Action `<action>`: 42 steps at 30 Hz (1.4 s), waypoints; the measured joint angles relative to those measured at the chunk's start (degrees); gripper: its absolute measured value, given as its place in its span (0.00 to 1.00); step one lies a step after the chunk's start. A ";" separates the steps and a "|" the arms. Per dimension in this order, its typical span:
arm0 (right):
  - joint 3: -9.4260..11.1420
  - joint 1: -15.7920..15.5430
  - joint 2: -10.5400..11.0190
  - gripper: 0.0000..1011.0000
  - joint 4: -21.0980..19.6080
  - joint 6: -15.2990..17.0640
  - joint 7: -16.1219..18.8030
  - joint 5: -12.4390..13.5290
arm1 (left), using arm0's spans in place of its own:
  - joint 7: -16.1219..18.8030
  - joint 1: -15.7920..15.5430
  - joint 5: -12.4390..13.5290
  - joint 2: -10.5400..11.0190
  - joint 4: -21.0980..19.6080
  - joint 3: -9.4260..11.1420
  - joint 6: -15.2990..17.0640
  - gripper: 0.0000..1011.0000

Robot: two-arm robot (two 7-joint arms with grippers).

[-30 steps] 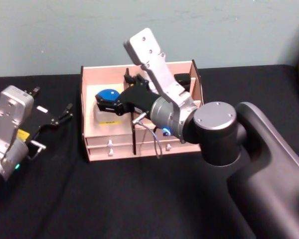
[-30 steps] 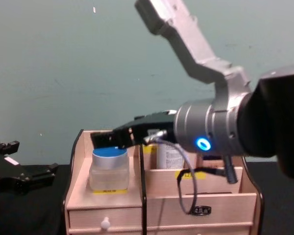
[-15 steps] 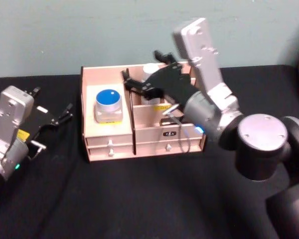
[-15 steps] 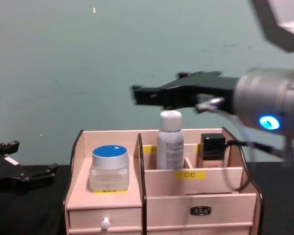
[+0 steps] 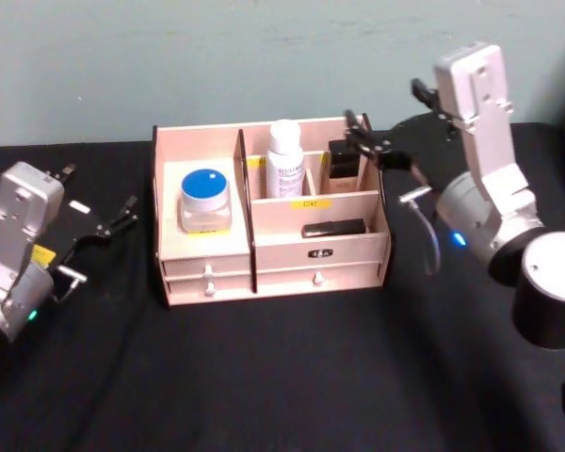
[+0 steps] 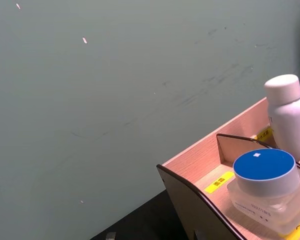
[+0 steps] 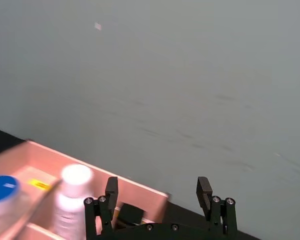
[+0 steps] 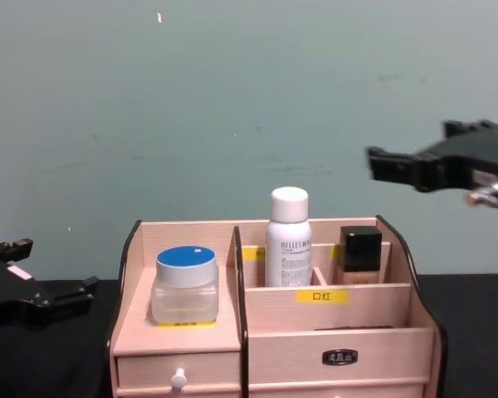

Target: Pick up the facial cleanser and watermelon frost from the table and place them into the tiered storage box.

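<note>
The right hand [image 5: 388, 121] has pulled back from the box [image 5: 264, 254], empty and spread open. The cleanser [image 5: 284, 158] and frost jar [image 5: 205, 200] both stand inside, so the task looks done. The left hand [image 5: 99, 212] stays open above the counter [image 5: 264, 377].

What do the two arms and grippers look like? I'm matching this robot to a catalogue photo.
Both arms have silver-grey links. The right arm has a dark round joint cap, a blue light and a loose thin cable. The left arm has a yellow label and a green light. Left gripper and right gripper are black, with black fingers.
</note>
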 joint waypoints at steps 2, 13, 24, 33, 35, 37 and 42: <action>1.26 -0.05 0.07 0.99 1.06 -0.38 -0.80 -0.60 | 0.00 0.00 0.00 0.00 0.00 0.00 0.00 1.00; 5.29 1.18 -0.74 0.99 7.70 -1.22 -2.06 -1.56 | 0.00 0.00 0.00 0.00 0.00 0.00 0.00 1.00; 5.69 2.12 -1.51 0.99 12.33 -1.24 -1.25 -2.17 | 0.00 0.00 0.00 0.00 0.00 0.00 0.00 1.00; 5.67 2.09 -1.46 0.99 12.01 -1.23 -1.20 -2.14 | 0.00 0.00 0.00 0.00 0.00 0.00 0.00 1.00; 5.65 2.08 -1.45 0.99 11.94 -1.22 -1.19 -2.13 | 0.00 0.00 0.00 0.00 0.00 0.00 0.00 1.00; 5.64 2.06 -1.43 0.99 11.89 -1.21 -1.17 -2.12 | 0.00 0.00 0.00 0.00 0.00 0.00 0.00 1.00; 5.62 2.04 -1.41 0.99 11.81 -1.19 -1.15 -2.09 | 0.00 0.00 0.00 0.00 0.00 0.00 0.00 1.00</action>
